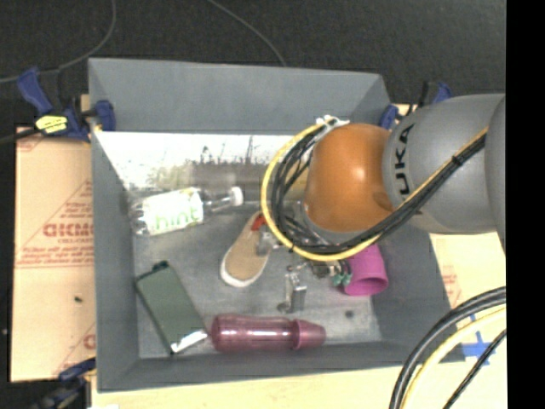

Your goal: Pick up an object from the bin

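The gripper [295,295] hangs over bare floor in the bin [238,92], between a tan shoe [244,258], a pink cup [368,273] and a maroon tube [266,332]. The pick looks not yet made, so next it must centre on one of them. Whether the pincer is apart or together I cannot tell. The orange wrist cover [345,177] hides part of the cup.

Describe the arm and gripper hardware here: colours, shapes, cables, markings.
The arm is a thick, rounded grey link with black KUKA lettering on its side. A glossy orange dome cover caps the wrist, ringed by looped black and yellow cables. Under it is a small silver metal gripper.
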